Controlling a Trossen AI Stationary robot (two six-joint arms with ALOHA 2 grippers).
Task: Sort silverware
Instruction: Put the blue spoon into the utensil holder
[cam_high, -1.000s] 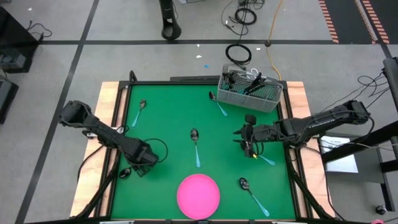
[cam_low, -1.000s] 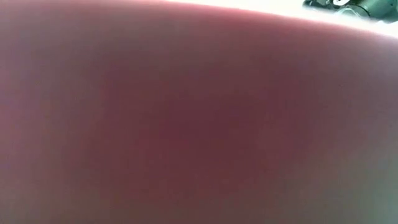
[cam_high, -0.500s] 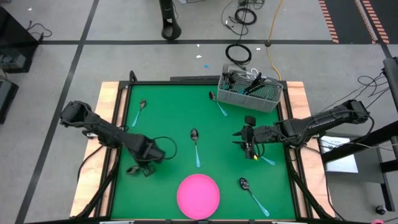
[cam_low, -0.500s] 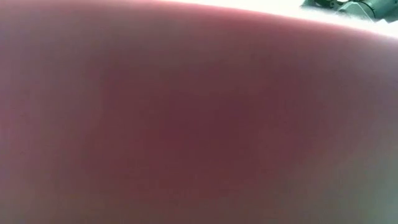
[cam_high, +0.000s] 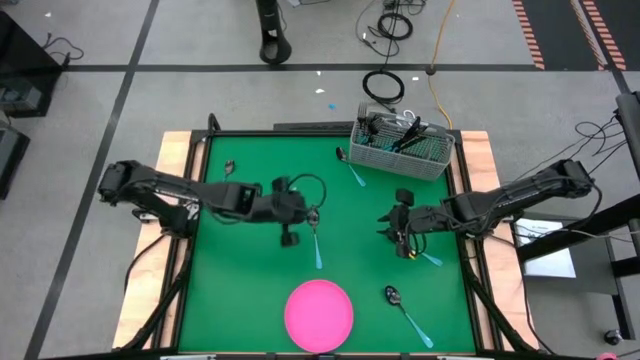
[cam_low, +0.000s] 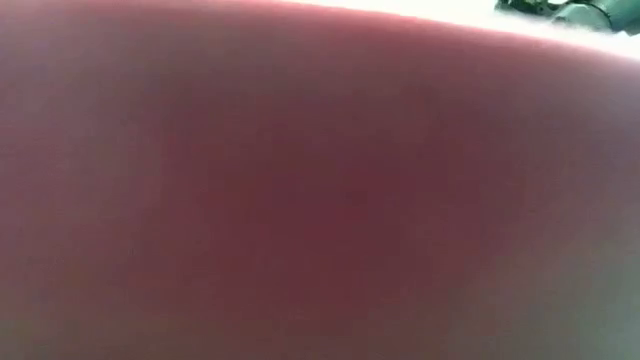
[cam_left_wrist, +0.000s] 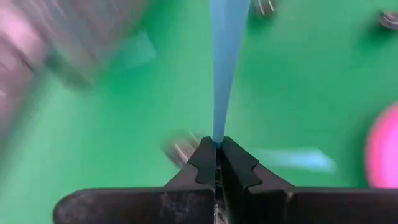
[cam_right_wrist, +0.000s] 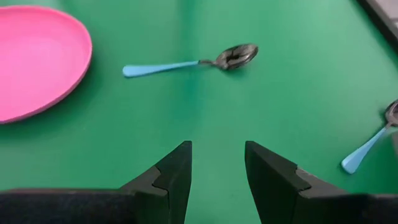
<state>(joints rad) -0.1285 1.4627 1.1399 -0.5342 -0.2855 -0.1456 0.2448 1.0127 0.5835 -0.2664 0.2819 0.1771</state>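
My left gripper (cam_high: 291, 230) hangs over the middle of the green mat, shut on a light-blue utensil handle (cam_left_wrist: 222, 74). That utensil's head does not show. My right gripper (cam_right_wrist: 217, 168) is open and empty over the mat right of centre (cam_high: 400, 238). Loose spoons with blue handles lie flat on the mat: one in the middle (cam_high: 316, 240), one at the far left (cam_high: 229, 166), one by the basket (cam_high: 352, 170), one beside my right gripper (cam_high: 430, 258), and one at the near right (cam_high: 405, 308). My left gripper pinches the thin end of the blue handle (cam_left_wrist: 217, 138) between its two fingertips. The handle sticks out forward past the fingertips, in line with them, and is clear of the mat. This is the end of the handle next to the utensil's head.
A grey wire-mesh basket (cam_high: 400, 148) with several utensils stands at the far right. A round pink plate (cam_high: 320, 315) sits at the near edge and fills the low view (cam_low: 300, 200). Wooden boards edge the mat on both sides.
My left gripper has gone from the table's near left corner toward the right and far side, to the middle of the mat. The spoon that lay by that corner is gone from there, and a blue-handled utensil travels in the shut fingers.
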